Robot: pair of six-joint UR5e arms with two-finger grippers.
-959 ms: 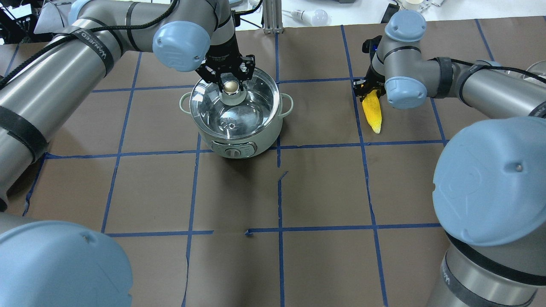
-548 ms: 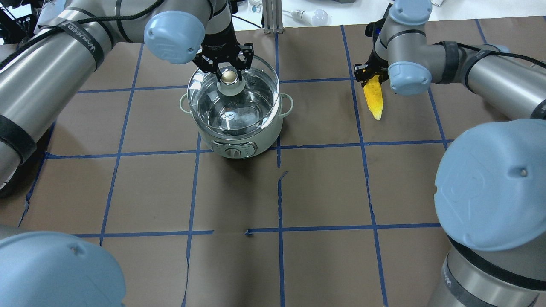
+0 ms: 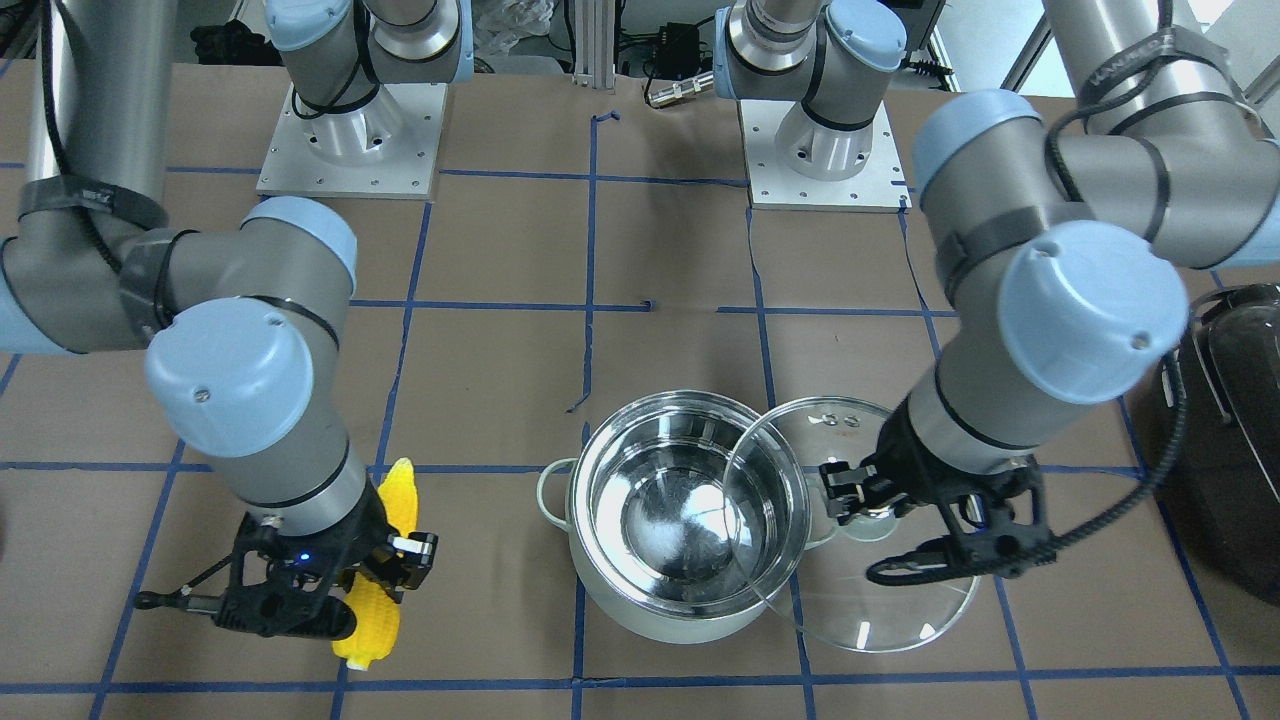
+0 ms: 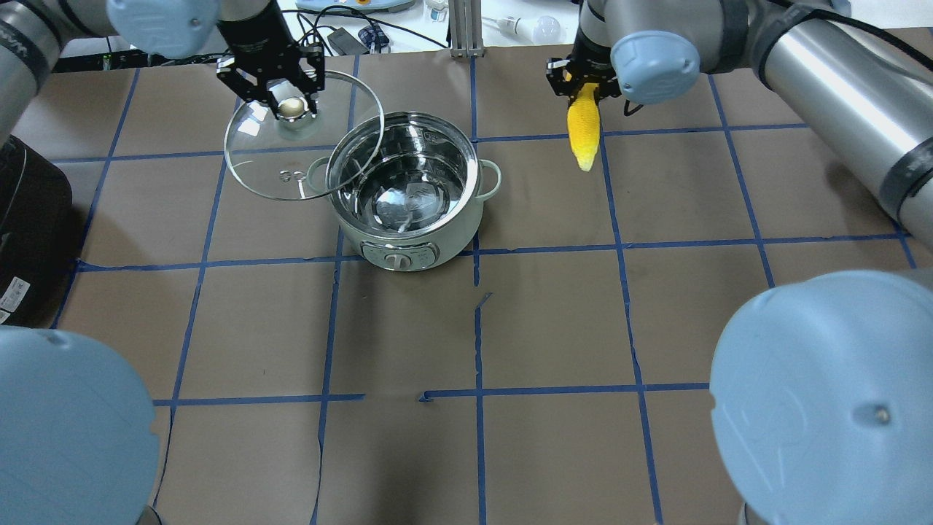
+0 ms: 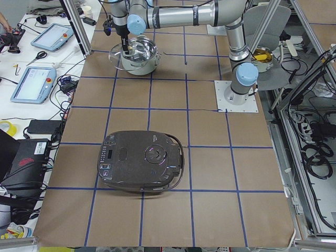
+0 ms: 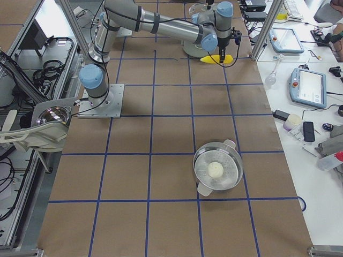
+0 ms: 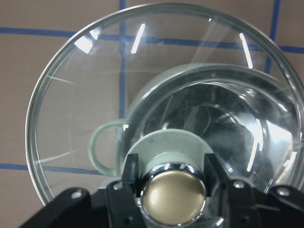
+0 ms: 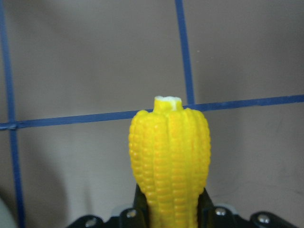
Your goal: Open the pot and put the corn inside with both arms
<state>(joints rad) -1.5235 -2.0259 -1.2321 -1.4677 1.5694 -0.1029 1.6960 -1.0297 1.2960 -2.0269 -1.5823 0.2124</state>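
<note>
The pale grey pot (image 4: 437, 233) stands uncovered, its steel inside bare; it also shows in the front view (image 3: 660, 615). My left gripper (image 4: 291, 108) is shut on the knob of the glass lid (image 4: 255, 171) and holds it in the air beside the pot's left side, overlapping the rim. The left wrist view shows the knob (image 7: 173, 194) between the fingers, with the pot (image 7: 213, 118) seen through the lid. My right gripper (image 4: 583, 89) is shut on the yellow corn (image 4: 583, 135), which hangs above the table right of the pot. The corn shows in the right wrist view (image 8: 168, 156).
A large black appliance (image 4: 29, 233) sits on the left part of the table, close to the lifted lid; it also shows in the front view (image 3: 1230, 440). A second steel pan (image 6: 217, 171) holding a white lump sits at the right end of the table.
My left gripper has lifted the lid off the pot and carried it to the left. My right gripper has raised the corn and moved it left, nearer the pot.
</note>
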